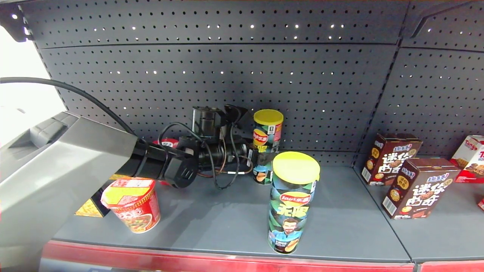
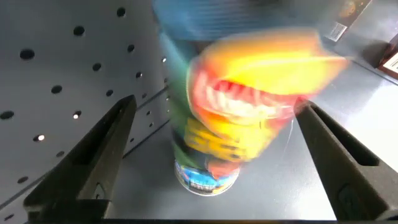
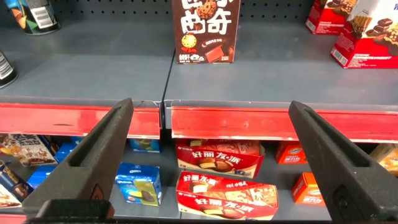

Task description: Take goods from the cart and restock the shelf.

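The grey metal shelf [image 1: 227, 215] bears the tall yellow-lidded chip can [image 1: 267, 132], upright at the back by the perforated panel [image 1: 189, 75]. It stands between the left gripper's [image 2: 216, 102] spread fingers, seemingly unclamped. The right gripper [image 3: 211, 104], equally spread and empty, is farther off.

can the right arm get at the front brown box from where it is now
Probably yes. The right gripper is open and faces the shelf edge. The brown box stands straight ahead with nothing between them.
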Motion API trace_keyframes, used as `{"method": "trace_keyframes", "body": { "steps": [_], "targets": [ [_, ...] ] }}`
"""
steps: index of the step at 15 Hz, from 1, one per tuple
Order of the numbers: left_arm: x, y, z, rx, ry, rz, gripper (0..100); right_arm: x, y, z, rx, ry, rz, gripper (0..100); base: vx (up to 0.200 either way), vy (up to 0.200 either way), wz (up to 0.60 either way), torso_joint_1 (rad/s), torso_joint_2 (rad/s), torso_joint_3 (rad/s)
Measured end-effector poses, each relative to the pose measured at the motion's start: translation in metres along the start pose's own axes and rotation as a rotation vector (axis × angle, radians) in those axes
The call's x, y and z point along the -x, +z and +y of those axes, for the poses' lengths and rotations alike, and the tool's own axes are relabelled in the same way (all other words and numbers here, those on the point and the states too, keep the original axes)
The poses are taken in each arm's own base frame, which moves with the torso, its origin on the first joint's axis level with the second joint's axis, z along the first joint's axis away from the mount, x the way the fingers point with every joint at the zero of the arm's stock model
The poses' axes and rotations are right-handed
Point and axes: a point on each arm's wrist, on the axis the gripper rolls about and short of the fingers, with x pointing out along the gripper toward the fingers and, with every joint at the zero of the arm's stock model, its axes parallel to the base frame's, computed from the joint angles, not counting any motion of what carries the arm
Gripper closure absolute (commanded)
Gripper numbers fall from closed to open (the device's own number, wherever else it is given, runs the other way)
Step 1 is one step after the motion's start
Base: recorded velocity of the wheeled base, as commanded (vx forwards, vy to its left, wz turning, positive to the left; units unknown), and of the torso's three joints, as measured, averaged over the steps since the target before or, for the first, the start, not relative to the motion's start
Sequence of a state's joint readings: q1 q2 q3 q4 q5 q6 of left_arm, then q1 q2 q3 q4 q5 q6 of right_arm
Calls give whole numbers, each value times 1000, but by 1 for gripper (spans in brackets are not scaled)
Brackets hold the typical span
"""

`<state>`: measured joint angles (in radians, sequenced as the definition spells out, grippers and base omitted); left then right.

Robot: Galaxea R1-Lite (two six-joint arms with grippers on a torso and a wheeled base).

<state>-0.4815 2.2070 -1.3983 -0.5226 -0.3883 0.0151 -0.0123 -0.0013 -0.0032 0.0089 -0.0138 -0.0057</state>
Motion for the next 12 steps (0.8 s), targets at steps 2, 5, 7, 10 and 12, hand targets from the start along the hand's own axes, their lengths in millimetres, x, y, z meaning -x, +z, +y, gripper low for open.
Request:
{"method": "trace_keyframes", "body": {
  "steps": [2,5,7,10,12],
  "targets": [
    [2,-3,0,4,1,10,0,0,0,0,0,0,0,0,0,0,0,0,0,0],
    [10,-3,0,10,9,19,0,0,0,0,0,0,0,0,0,0,0,0,0,0],
    [20,-3,2,17,21,25,0,0,0,0,0,0,0,0,0,0,0,0,0,0],
    [44,0,7,26,54,26,0,0,0,0,0,0,0,0,0,0,0,0,0,0],
    [60,4,5,26,66,20,0,0,0,0,0,0,0,0,0,0,0,0,0,0]
  ]
}}
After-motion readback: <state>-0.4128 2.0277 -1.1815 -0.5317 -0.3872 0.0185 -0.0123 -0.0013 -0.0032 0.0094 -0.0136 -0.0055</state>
